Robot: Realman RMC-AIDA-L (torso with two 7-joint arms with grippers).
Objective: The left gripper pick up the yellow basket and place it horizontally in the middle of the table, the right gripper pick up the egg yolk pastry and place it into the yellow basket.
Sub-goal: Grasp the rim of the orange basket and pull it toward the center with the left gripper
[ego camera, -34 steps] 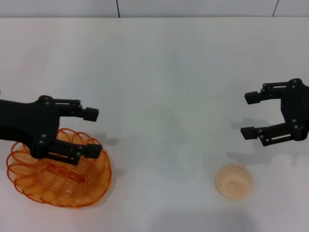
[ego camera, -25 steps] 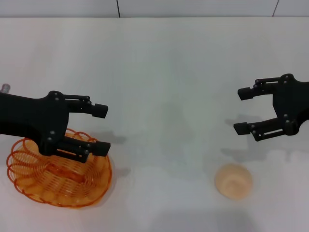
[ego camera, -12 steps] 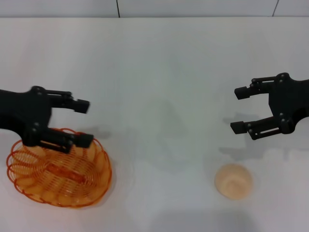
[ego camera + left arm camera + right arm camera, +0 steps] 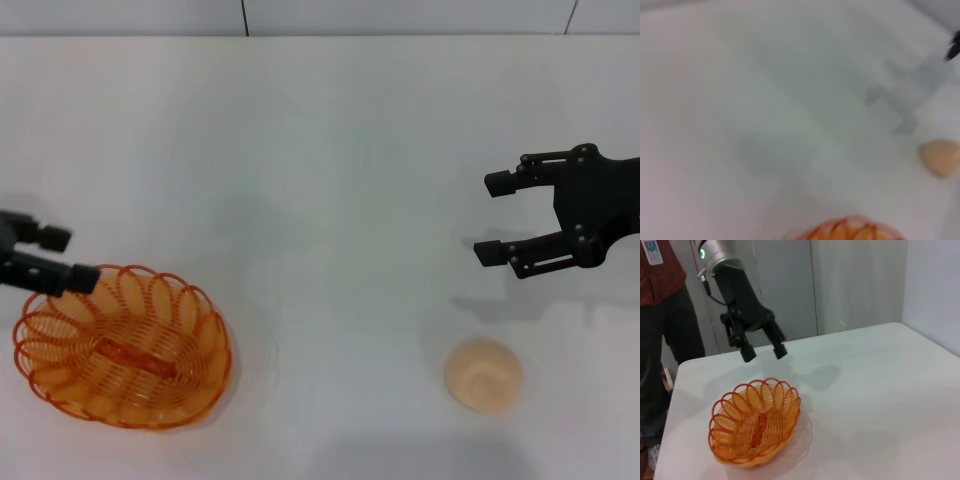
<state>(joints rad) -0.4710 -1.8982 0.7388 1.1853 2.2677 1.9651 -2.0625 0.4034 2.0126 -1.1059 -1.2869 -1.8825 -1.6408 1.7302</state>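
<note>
The yellow basket (image 4: pixel 122 345) stands empty at the table's front left; it also shows in the right wrist view (image 4: pixel 756 420) and, as a sliver of rim, in the left wrist view (image 4: pixel 852 231). My left gripper (image 4: pixel 68 258) is open and empty at the left edge, just above and behind the basket's far-left rim, not touching it; the right wrist view shows it (image 4: pixel 764 352) hovering above the basket. The egg yolk pastry (image 4: pixel 484 374) lies at the front right, also seen in the left wrist view (image 4: pixel 940 156). My right gripper (image 4: pixel 488 218) is open and empty, behind the pastry and raised above the table.
The white table (image 4: pixel 330 180) ends at a wall seam at the back. A person in a red shirt (image 4: pixel 660 315) stands beyond the table's left end, behind the left arm.
My left gripper, open, first moved right over the basket, then pulled back left off it to the left edge. My right gripper drifted slightly left and back. Basket and pastry have not moved.
</note>
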